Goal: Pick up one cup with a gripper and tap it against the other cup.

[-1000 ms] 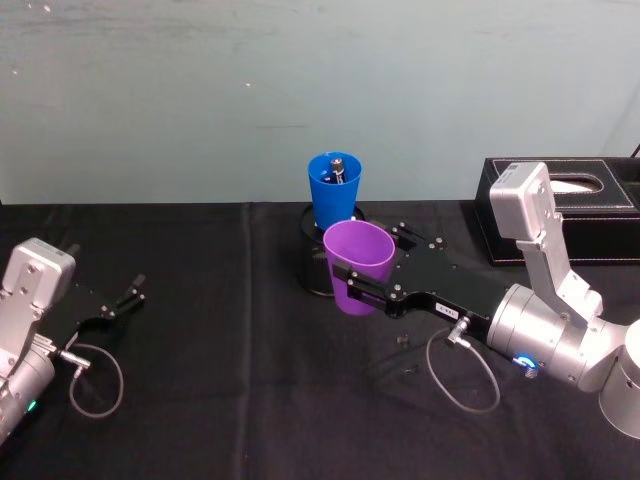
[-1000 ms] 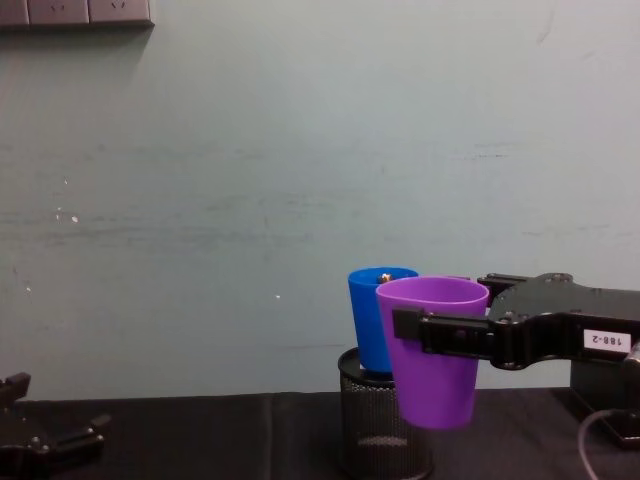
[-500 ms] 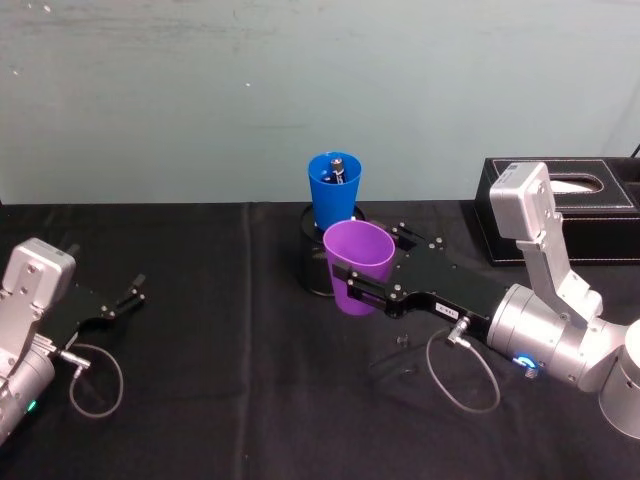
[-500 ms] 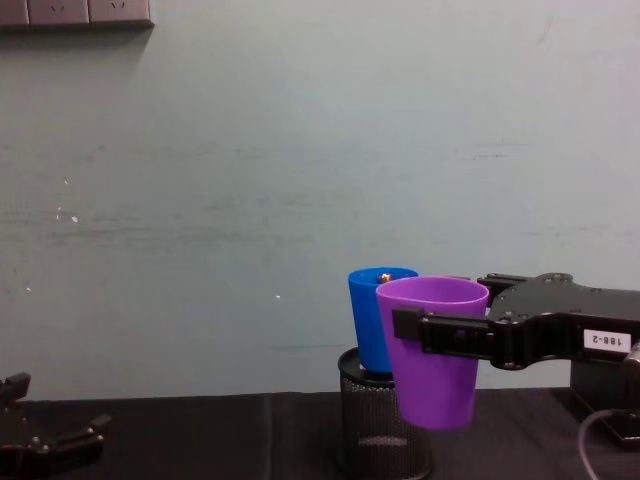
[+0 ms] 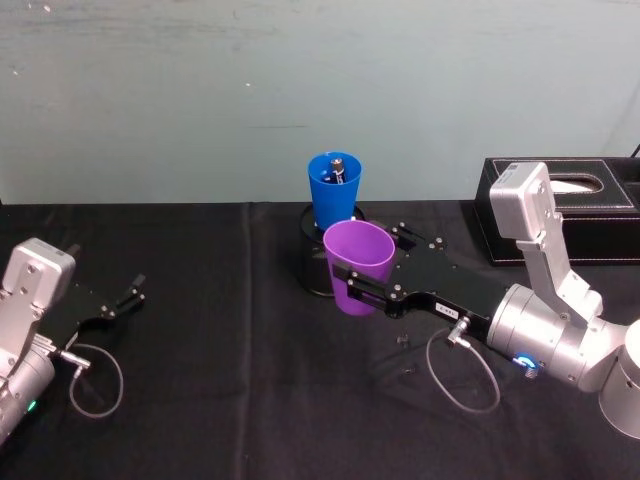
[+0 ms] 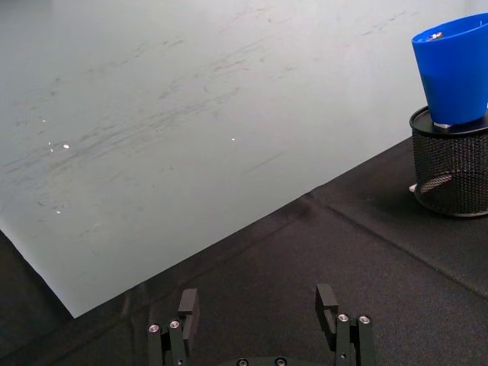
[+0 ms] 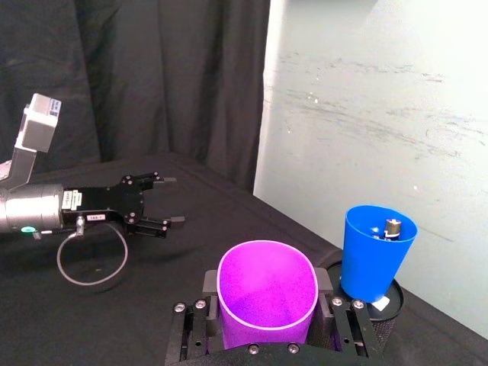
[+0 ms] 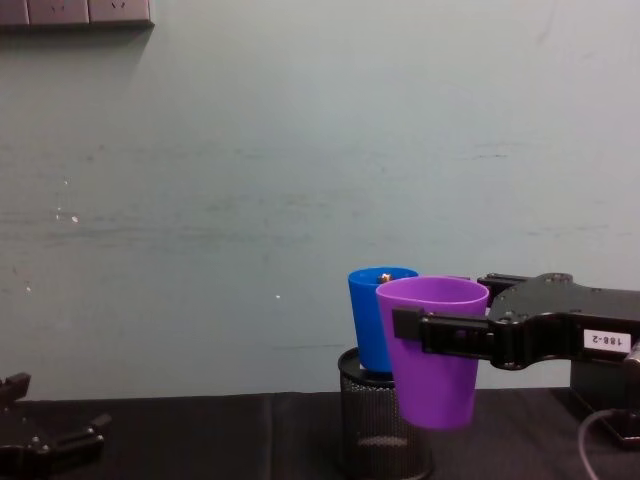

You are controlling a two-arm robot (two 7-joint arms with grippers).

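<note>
At table centre, just on the robot's side of the black wire-mesh pen holder [image 8: 384, 432], the right gripper [image 5: 365, 285] holds the purple tumbler [image 5: 358, 262] clear of the black cloth.

- Grip: its 2 fingers [image 7: 329, 303] are clamped on opposite sides of the tumbler wall, below the rim. The cup is upright, mouth up.
- Blue tumbler [image 5: 333, 190]: seated on the flat, closed top of the pen holder, so its base rides higher than the purple one's. A small metallic item sits inside it.
- Gap: the right wrist view shows a sliver of space between the 2 cups. Judged near, not touching.
- Left gripper [image 5: 125, 298]: low over the cloth at the table's left, well apart from the cups, fingers spread, holding nothing.
- Black tissue box [image 5: 590, 205]: at the right rear, out of the path.

Step in hand, as judged: pickup done, tap not yet made.

Next move calls for a short, gentle push of the purple cup away from the robot and slightly left, wall to wall. The blue cup only rests on the holder, so a hard knock could tip it.
</note>
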